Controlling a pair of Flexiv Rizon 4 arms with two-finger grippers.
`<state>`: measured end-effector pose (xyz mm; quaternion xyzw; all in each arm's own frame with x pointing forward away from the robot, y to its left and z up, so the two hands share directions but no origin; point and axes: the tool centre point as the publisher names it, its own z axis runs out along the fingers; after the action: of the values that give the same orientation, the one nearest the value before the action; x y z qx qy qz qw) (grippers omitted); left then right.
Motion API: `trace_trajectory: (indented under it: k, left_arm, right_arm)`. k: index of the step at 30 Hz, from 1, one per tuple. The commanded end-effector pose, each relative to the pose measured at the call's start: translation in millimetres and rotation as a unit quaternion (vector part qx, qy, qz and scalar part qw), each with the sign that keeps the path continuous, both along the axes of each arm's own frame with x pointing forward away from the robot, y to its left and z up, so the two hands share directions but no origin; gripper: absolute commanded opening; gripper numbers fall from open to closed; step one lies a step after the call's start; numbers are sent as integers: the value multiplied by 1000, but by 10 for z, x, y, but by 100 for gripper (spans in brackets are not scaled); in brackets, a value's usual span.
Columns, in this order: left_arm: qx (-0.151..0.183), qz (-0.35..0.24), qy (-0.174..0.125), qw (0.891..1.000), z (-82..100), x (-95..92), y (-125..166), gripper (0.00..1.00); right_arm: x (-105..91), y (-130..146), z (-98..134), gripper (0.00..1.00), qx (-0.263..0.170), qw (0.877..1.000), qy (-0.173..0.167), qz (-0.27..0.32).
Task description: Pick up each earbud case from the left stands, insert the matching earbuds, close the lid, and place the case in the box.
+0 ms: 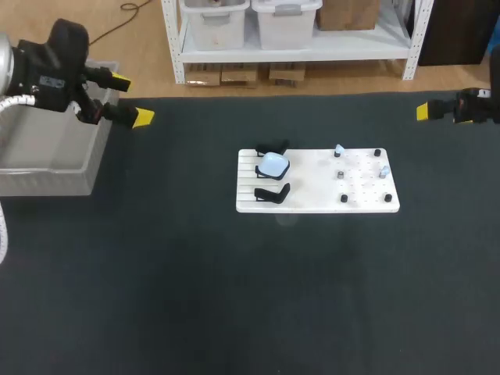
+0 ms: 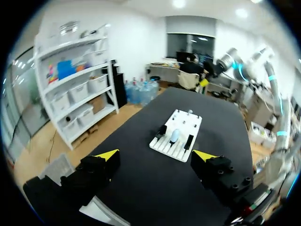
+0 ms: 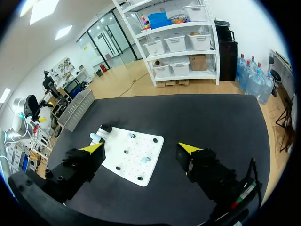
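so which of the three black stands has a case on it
The middle one, carrying the pale blue case. The far stand and the near stand on either side of it are bare.

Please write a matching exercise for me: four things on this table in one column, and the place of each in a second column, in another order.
1. earbud case
2. earbuds
3. grey box
4. left gripper

A. at the left edge of the table
B. on the right part of the white board
C. open, by the box's far corner
D. among the black stands, on the board's left part

Pairs: 1-D, 2-B, 3-A, 4-C.
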<state>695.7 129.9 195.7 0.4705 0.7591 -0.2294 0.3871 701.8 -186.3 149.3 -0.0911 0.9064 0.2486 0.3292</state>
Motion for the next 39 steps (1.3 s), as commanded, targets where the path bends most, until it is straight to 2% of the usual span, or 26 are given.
trace_trajectory:
  k: [1,2,8,13,19,26,33,39]
  left_arm:
    - [11,-118,13,993,-93,158,-109,100]
    - [6,-143,16,990,-118,173,-138,100]
    - [10,-202,1,979,-277,216,-334,100]
    - [22,-224,-11,974,-417,251,-527,100]
    - [32,-250,-7,968,-582,276,-720,100]
    - [29,-253,31,966,-770,275,-876,100]
    - [22,-244,34,969,-944,215,-1003,100]
    - [-1,-243,34,969,-1061,164,-1111,100]
  right_arm:
    - [-4,0,2,100,-1,1000,0,0]
    - [-4,0,2,100,-1,1000,0,0]
    - [-4,0,2,100,-1,1000,0,0]
    - [-4,0,2,100,-1,1000,0,0]
    - [-4,0,2,100,-1,1000,0,0]
    - [-4,0,2,100,-1,1000,0,0]
    - [-4,0,2,100,-1,1000,0,0]
    - [-4,0,2,100,-1,1000,0,0]
